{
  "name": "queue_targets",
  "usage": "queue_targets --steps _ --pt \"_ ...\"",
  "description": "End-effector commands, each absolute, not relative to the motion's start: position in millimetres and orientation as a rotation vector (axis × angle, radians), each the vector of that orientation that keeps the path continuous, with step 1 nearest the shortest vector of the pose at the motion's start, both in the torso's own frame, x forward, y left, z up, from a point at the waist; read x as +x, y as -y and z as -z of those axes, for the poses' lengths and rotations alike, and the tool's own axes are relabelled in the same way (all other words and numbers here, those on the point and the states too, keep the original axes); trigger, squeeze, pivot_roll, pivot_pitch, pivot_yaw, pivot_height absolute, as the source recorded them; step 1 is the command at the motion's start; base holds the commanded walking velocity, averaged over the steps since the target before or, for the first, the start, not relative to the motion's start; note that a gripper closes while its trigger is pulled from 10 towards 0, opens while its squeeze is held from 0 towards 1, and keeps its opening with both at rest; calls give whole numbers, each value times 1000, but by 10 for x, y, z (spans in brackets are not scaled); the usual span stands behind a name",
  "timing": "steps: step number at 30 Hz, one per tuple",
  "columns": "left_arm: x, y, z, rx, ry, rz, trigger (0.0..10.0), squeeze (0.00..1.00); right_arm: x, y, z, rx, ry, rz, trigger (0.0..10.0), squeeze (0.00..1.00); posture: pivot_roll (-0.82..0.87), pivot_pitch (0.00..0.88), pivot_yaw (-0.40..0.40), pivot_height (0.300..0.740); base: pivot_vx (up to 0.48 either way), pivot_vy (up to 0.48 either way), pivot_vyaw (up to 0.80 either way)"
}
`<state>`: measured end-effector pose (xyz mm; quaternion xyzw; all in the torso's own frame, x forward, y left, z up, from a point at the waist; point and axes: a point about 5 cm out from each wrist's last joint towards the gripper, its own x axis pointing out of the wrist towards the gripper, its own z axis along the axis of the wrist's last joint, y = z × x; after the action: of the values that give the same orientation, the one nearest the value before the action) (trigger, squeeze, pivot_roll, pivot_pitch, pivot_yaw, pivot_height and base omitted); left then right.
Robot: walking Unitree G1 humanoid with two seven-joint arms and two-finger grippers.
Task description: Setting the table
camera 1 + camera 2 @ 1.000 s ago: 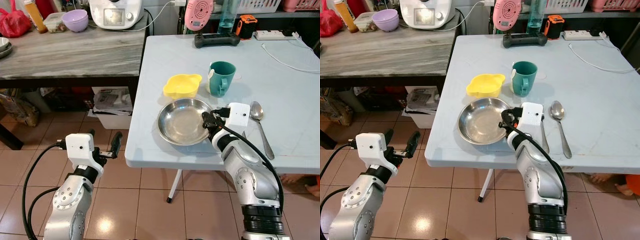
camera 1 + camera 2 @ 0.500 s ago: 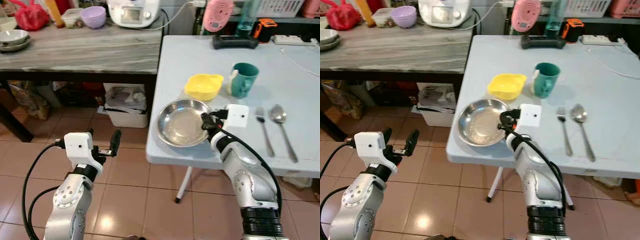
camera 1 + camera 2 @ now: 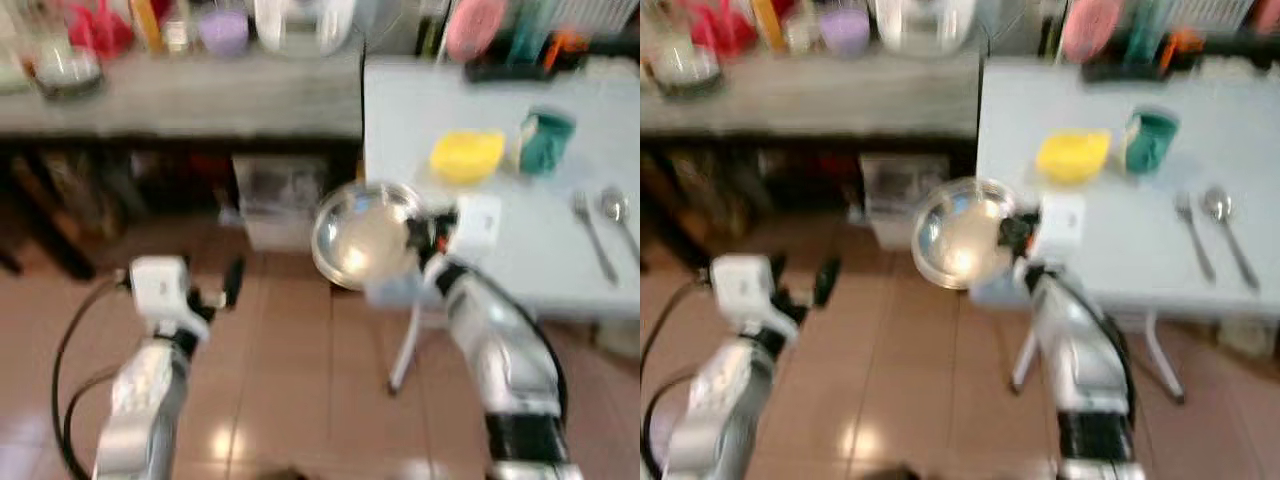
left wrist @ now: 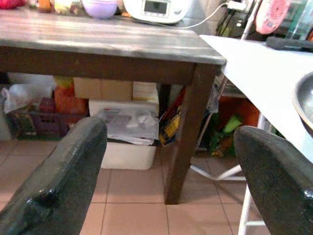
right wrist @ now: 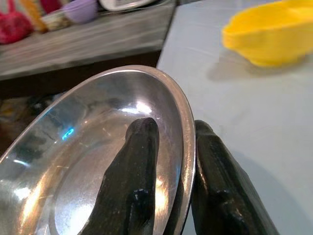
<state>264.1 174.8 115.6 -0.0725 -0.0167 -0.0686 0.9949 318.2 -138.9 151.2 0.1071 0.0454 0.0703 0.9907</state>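
Note:
The head views are blurred. A round steel plate [image 3: 362, 235] is held by its rim in my right gripper [image 3: 420, 235]. In the right wrist view one black finger [image 5: 134, 186] lies inside the plate [image 5: 78, 166] and the other finger [image 5: 220, 196] sits under its rim. The plate sticks out past the left edge of the light blue table [image 3: 520, 265], partly over the tiled floor. On the table lie a yellow bowl [image 3: 465, 155], a green mug [image 3: 545, 140], a fork [image 3: 592, 235] and a spoon [image 3: 620, 212]. My left gripper [image 4: 166, 161] hangs open over the floor, holding nothing.
A grey wooden counter [image 3: 200, 95] stands left of the table, with bowls, bottles and a white appliance along its back. Boxes and a white bin [image 4: 124, 147] sit under it. A dark counter leg [image 4: 188, 137] stands beside the table's edge. Tiled floor [image 3: 300, 400] lies below.
The camera has swung and the picture has blurred. The plate, on the table a second ago, has been drawn leftward in my right gripper and now overhangs the table's edge.

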Motion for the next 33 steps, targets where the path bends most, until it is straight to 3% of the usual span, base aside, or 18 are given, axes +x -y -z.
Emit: queue_targets --steps 1,33 --pt "2639 -1790 -1175 -131 41 132 10000 0 3196 1329 -1600 217 -55 -157 10000 0 -103 105 58 740 0 480 0" --pt "2667 -1837 -1134 -122 67 50 10000 0 3219 1312 -1650 132 16 -174 10000 0 -90 74 55 740 0 480 0"
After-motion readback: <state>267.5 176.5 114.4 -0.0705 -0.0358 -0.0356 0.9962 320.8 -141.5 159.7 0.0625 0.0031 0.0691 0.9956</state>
